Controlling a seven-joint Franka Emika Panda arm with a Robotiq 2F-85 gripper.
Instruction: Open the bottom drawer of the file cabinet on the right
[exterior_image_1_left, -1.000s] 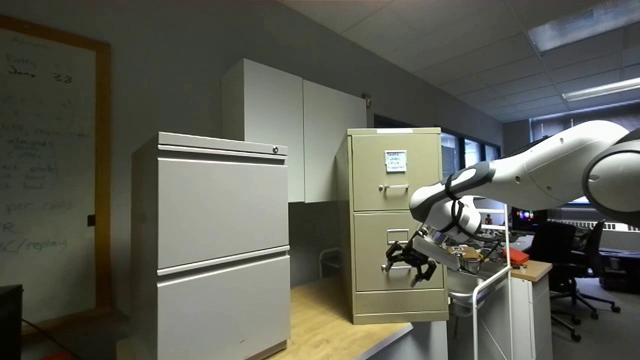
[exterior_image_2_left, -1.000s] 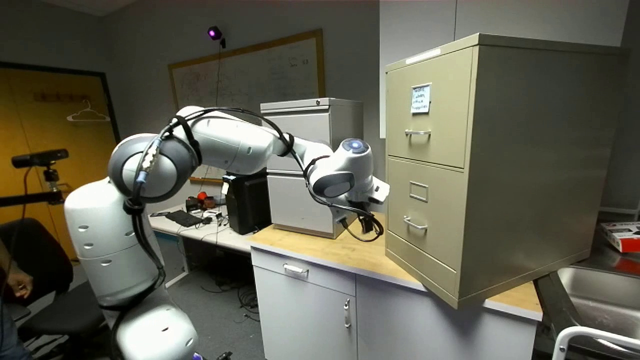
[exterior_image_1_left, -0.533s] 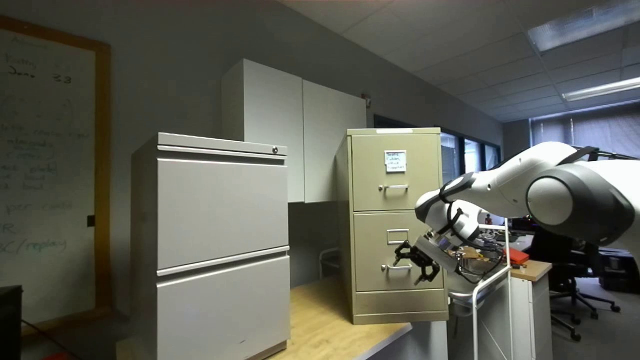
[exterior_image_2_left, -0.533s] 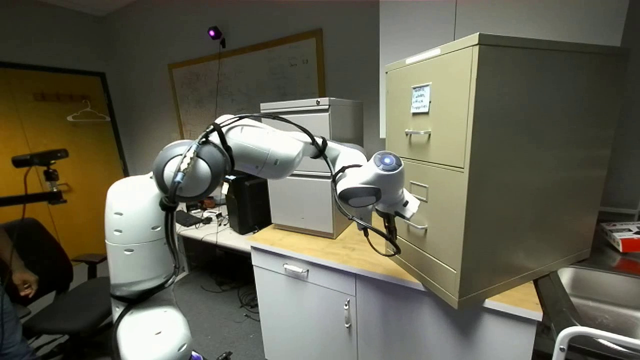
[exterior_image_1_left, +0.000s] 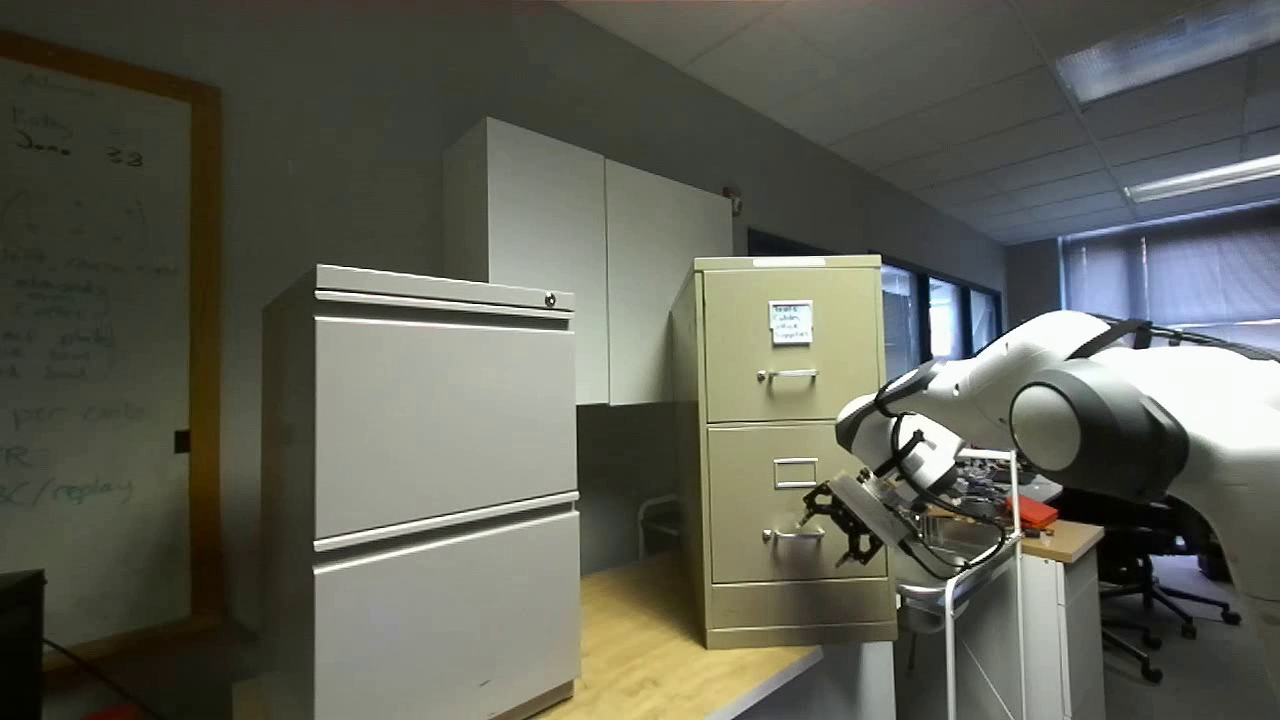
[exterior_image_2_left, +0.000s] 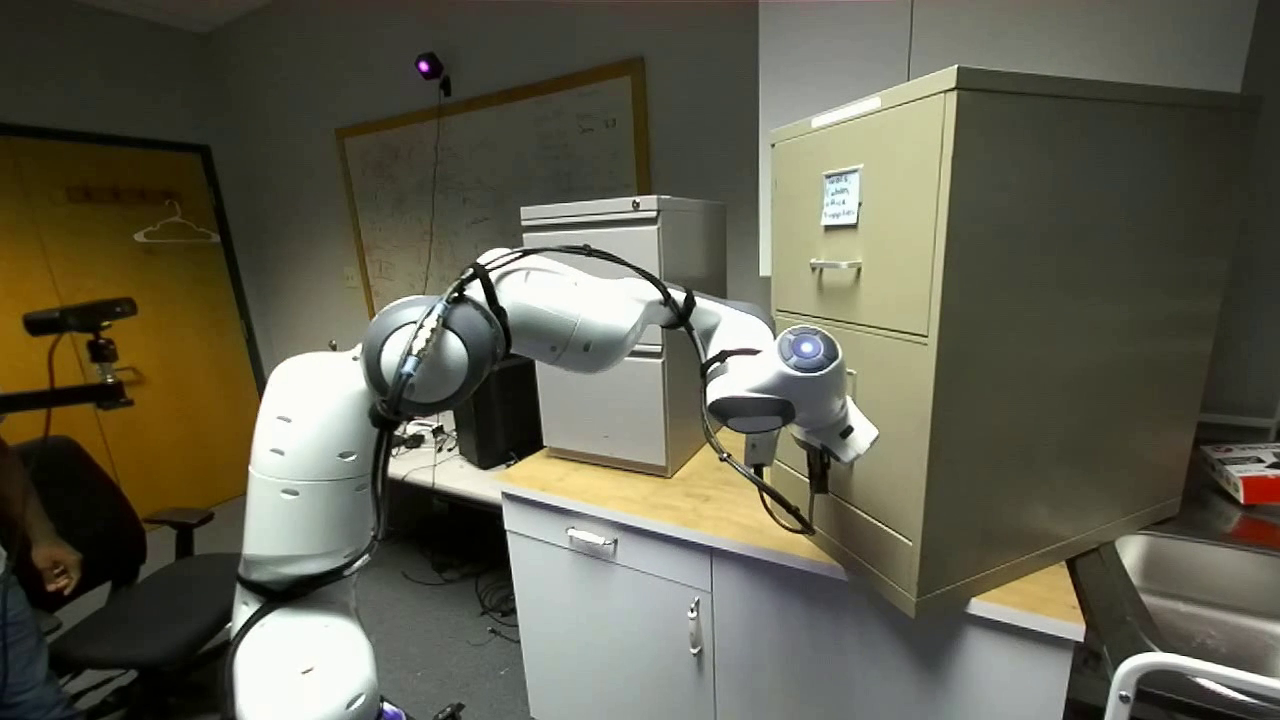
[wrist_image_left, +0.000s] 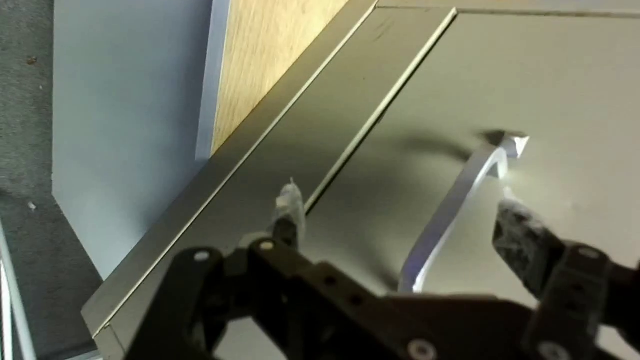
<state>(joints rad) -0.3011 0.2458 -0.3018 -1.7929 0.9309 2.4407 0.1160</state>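
The tall beige file cabinet (exterior_image_1_left: 735, 500) has two shut drawers and a paper label on the upper one; it also shows in an exterior view (exterior_image_2_left: 1080, 340) and the wrist view (wrist_image_left: 565, 90). The bottom drawer's silver handle (exterior_image_1_left: 783, 537) runs diagonally in the wrist view (wrist_image_left: 445, 220); my arm hides it in an exterior view. My gripper (exterior_image_1_left: 822, 543) is open in front of the bottom drawer. In the wrist view its fingertips (wrist_image_left: 399, 192) lie either side of the handle, with a gap on both sides. In an exterior view the gripper (exterior_image_2_left: 818, 475) is partly hidden by my wrist.
A grey two-drawer cabinet (exterior_image_1_left: 445, 430) stands beside it on the wooden counter (exterior_image_1_left: 650, 620). A white metal frame (exterior_image_1_left: 950, 620) stands near the beige cabinet. A sink (exterior_image_2_left: 1200, 585) lies beyond its far side. A person's arm (exterior_image_2_left: 50, 555) shows by a black chair.
My arm has moved toward the beige cabinet and down, bringing the open gripper up to the bottom drawer's handle. The drawers have not moved.
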